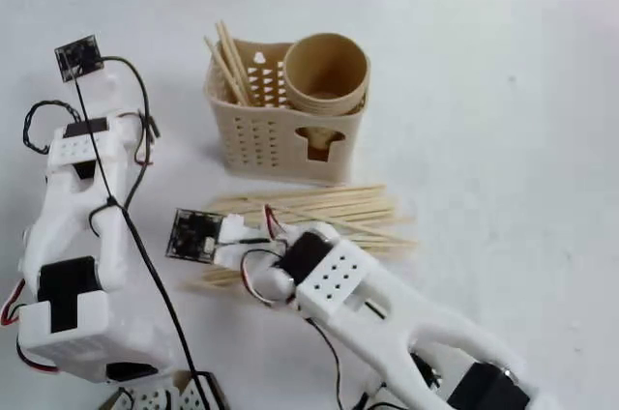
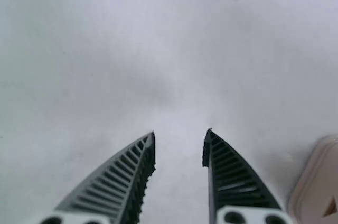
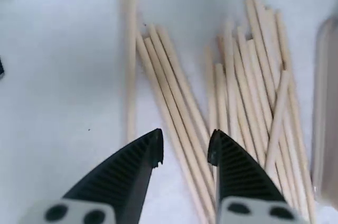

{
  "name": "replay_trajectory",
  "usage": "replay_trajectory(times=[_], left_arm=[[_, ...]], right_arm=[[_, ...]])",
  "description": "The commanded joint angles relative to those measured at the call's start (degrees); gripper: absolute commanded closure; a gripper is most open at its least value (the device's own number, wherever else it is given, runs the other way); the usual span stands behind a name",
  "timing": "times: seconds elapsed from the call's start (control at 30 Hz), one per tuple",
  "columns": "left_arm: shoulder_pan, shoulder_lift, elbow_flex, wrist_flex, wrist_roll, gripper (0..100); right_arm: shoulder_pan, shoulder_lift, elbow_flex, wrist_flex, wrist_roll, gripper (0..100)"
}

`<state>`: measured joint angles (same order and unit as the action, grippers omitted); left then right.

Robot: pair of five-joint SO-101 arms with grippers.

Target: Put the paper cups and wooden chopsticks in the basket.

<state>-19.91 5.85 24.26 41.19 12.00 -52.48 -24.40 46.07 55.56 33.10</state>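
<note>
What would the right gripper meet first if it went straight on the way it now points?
Most likely the loose wooden chopsticks on the table: the right gripper, jaws open, points straight at them. Its height above them is unclear.

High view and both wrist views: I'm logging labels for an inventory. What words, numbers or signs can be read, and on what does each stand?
No text can be read.
basket: no print, just punched holes and a cut-out.
paper cups: plain, no print.
chopsticks: bare wood, no marks.
circuit boards on the arms: any markings are too small to read.
</note>
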Motion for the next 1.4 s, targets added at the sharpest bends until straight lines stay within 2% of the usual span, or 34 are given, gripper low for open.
replay_trajectory(times=[0.0, 0.4, 0.63, 0.83, 0.97, 1.13, 1.37], left_arm=[[-0.31, -1.54, -0.70, -0.97, 0.53, 83], [-0.31, -1.54, -0.79, -0.97, 0.53, 83], [-0.31, -1.54, -0.79, -0.97, 0.53, 83], [-0.31, -1.54, -0.70, -0.97, 0.53, 83], [-0.31, -1.54, -0.53, -0.97, 0.53, 83], [-0.31, -1.54, -0.53, -0.97, 0.53, 83], [-0.31, -1.54, -0.53, -0.97, 0.53, 83]], right_arm=[[-0.66, 0.04, 0.00, -3.30, 0.53, 85.4], [-1.71, 0.04, 9.58, -6.29, 2.20, 85.6], [-6.20, 0.04, 10.64, -4.97, 2.90, 85.7], [-6.20, 0.66, 10.73, -5.14, 3.08, 85.9], [-3.03, 0.66, 10.46, -5.14, 3.43, 90.4], [-1.19, 0.75, 11.60, -4.97, 6.95, 89.2], [-1.19, 0.75, 11.87, -5.14, 7.03, 89.4]])
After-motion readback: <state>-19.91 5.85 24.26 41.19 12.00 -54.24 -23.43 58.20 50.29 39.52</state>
